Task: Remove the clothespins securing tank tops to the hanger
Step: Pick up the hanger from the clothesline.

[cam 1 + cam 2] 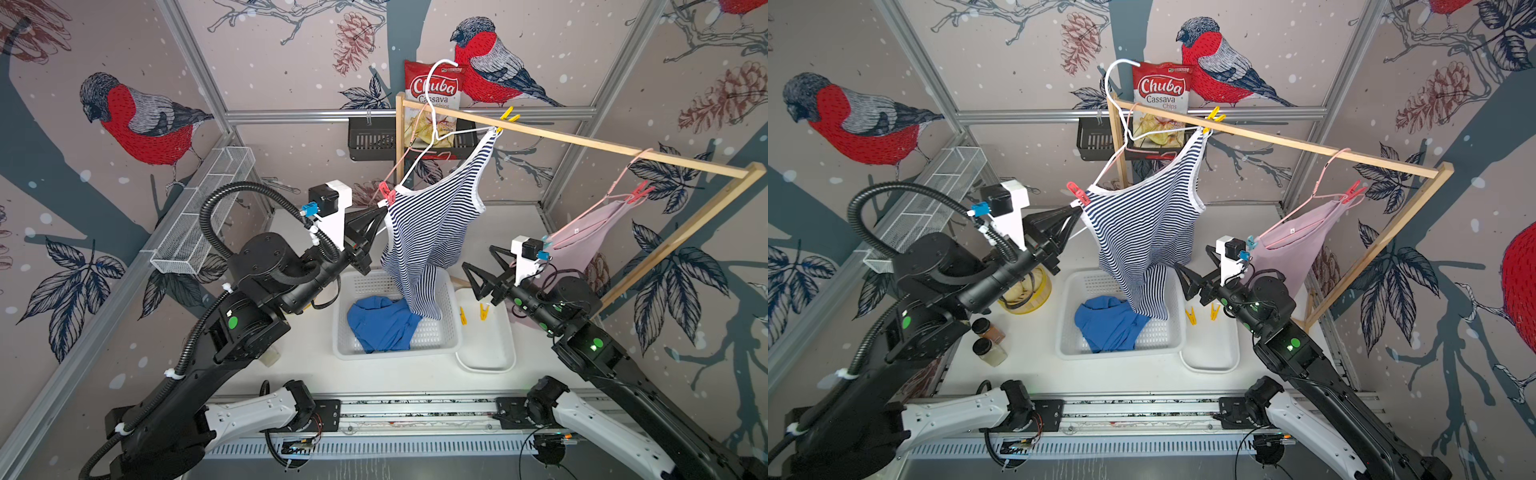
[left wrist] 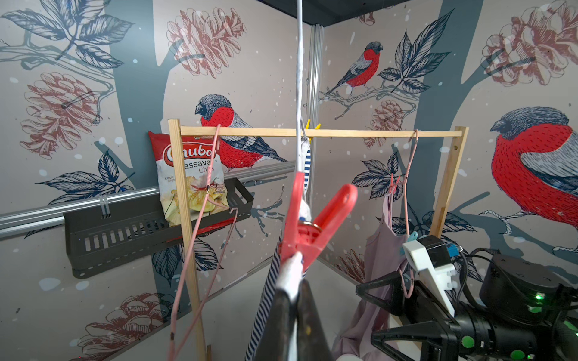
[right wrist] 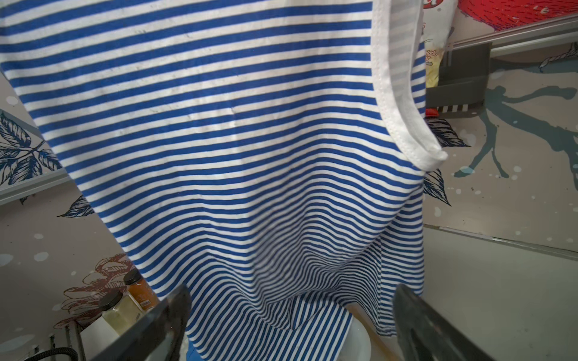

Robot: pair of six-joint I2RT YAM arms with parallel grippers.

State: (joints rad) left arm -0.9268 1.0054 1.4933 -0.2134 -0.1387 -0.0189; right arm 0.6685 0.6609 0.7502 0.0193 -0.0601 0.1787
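Observation:
The striped tank top (image 1: 432, 232) hangs tilted on a white hanger (image 1: 432, 83), pinned by a red clothespin (image 1: 386, 192) (image 2: 312, 218) and a yellow clothespin (image 1: 508, 116). My left gripper (image 1: 384, 206) (image 2: 295, 281) is shut on the top's white strap edge just below the red pin. My right gripper (image 1: 478, 257) (image 3: 289, 312) stands open beside the striped hem, holding nothing. The mauve tank top (image 1: 582, 241) hangs on a pink hanger (image 1: 615, 187) under a red-pink clothespin (image 1: 640, 193) and a teal clothespin (image 1: 546, 241). The blue tank top (image 1: 382, 326) lies in the basket.
A white basket (image 1: 440, 345) and a white tray (image 1: 486, 353) with two yellow pins (image 1: 483, 311) sit under the wooden rail (image 1: 582, 143). An empty pink hanger (image 1: 399, 166), chips bag (image 1: 434, 89), wire shelf (image 1: 199, 216), two jars (image 1: 988, 332) and a yellow bowl (image 1: 1025, 291) are around.

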